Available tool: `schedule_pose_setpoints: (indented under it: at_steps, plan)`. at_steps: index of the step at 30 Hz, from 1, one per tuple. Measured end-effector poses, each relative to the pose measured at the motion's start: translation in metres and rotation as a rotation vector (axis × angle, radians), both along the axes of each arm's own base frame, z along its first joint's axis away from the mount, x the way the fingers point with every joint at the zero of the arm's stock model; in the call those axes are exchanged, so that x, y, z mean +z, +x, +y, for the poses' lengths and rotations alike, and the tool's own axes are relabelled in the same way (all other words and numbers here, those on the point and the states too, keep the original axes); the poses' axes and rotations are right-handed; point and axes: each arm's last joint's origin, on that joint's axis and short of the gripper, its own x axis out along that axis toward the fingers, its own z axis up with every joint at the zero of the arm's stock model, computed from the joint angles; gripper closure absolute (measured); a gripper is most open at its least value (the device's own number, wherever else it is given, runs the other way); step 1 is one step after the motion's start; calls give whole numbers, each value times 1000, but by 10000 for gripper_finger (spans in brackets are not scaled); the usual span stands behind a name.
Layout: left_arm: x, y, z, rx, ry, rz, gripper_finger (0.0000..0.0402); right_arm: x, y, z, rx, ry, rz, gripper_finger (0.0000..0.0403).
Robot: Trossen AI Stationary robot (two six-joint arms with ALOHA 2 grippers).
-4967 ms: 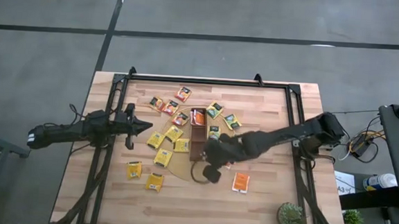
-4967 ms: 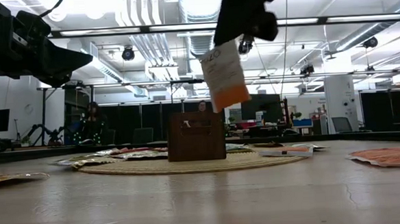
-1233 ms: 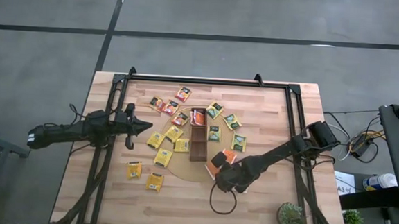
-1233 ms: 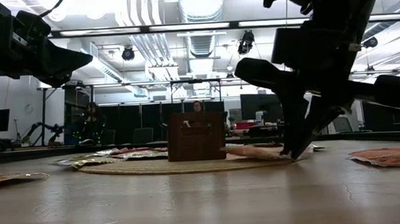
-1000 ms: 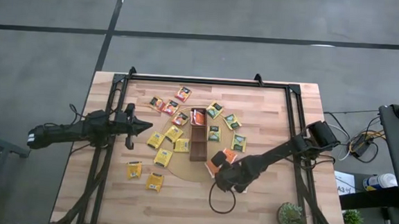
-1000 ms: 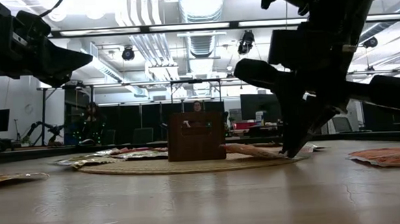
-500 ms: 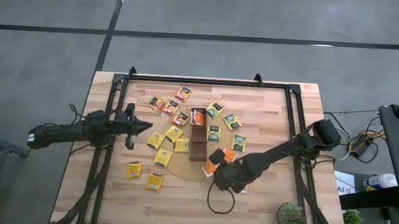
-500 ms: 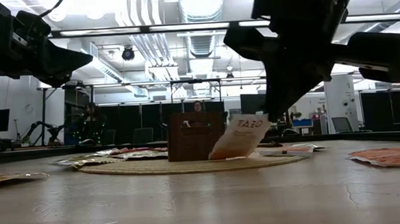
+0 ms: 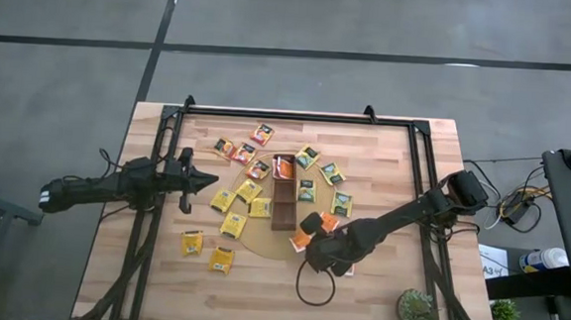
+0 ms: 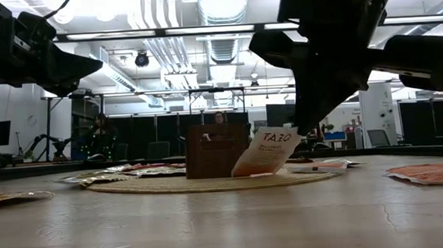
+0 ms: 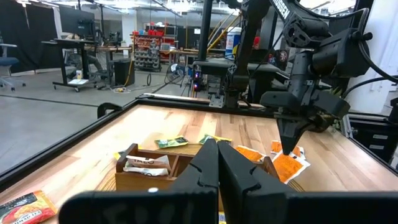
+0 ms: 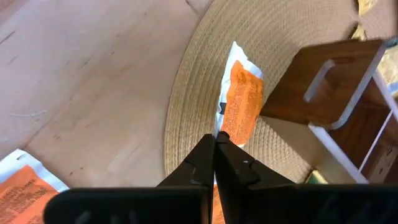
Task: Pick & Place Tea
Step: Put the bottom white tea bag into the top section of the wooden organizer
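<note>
High view: I see the right gripper (image 9: 308,231) low over the near edge of the round woven mat (image 9: 260,246), its fingers pinched shut on one corner of an orange sachet (image 9: 304,239) just beside the near end of the dark-brown tray (image 9: 284,202). The left gripper (image 9: 205,182) waits closed and empty above the table's left side.

Progress, as I judge it: early. One compartment of the tray holds an orange packet (image 9: 284,167); the remaining tea (image 9: 235,199) lies scattered around the tray, on the mat and on the bare wooden table (image 9: 378,275), with another orange one (image 12: 22,180) beside the right arm. The held sachet has yet to reach a compartment.

Low view: the sachet (image 10: 264,150) hangs tilted from the pinch, its lower edge at or just above the mat; I cannot tell which. The overhead picture hides this.

Right wrist view: the closed fingertips (image 12: 214,149) meet on the sachet's near corner, and the tray's end wall with its handle (image 12: 326,81) stands just beyond.

Left wrist view: packets (image 11: 143,163) already lie inside the tray.
</note>
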Motion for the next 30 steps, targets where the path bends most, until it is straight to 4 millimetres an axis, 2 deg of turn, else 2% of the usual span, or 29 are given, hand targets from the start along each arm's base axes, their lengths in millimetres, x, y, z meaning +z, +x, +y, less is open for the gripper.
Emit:
schedule_pose_setpoints:
  at_steps: [9, 20, 25, 30]
  plan:
    - [0, 0, 0, 0, 0, 0, 402, 32, 7, 0, -68, 66, -87, 395]
    - [0, 0, 0, 0, 0, 1, 402, 66, 13, -9, -180, 144, -171, 395]
    - [0, 0, 0, 0, 0, 0, 402, 82, 22, -22, -246, 178, -223, 395]
    - [0, 0, 0, 0, 0, 0, 402, 96, 33, -45, -329, 201, -275, 395]
